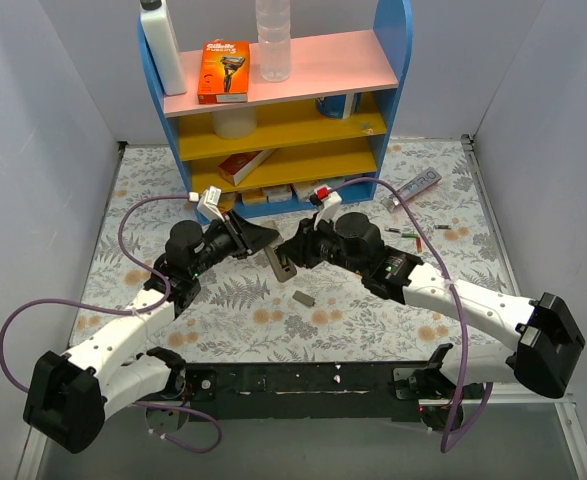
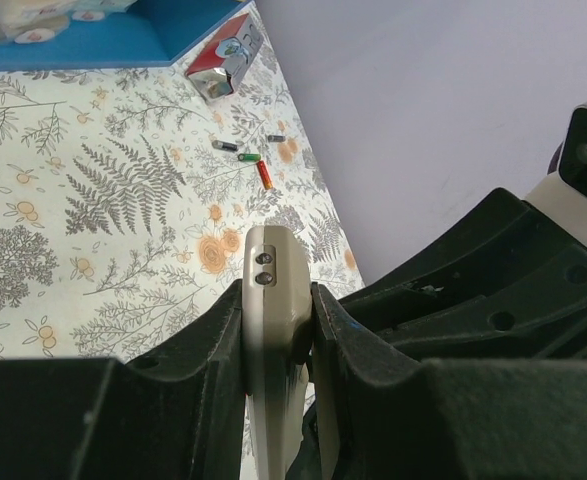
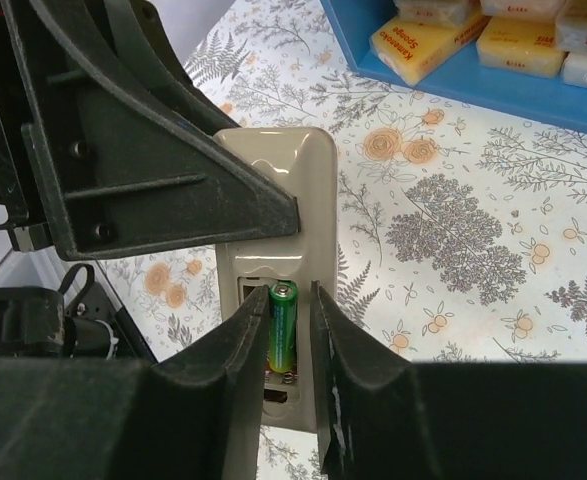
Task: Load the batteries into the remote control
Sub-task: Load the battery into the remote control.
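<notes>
One green battery (image 3: 282, 335) is pinched between the narrowed fingers of the right gripper (image 3: 284, 300). It is set partly into the open compartment (image 3: 245, 288) in the back of the remote control (image 3: 278, 170), and a spring coil (image 3: 288, 377) is seen just below its lower end. The remote control is clamped by the left gripper (image 2: 276, 296), which is closed on its front and back faces, and it appears to be held above the desk (image 1: 223, 320).

Misalignment is judged the main risk. If the battery is pressed down while tilted, it could be jammed against the compartment wall or flicked out by the spring coil once released. Polarity cannot be confirmed from these views, so a reversed cell is possible. Since only the broad faces are gripped, the remote control could be twisted or slid in the left grasp by too much pressing force.

Farther off, a loose grey cover (image 1: 302, 297) lies on the desk below both grippers, where it could be knocked by a descending arm. Farther still, the spare batteries (image 1: 405, 233) lie to the right and could be sent rolling if brushed.
</notes>
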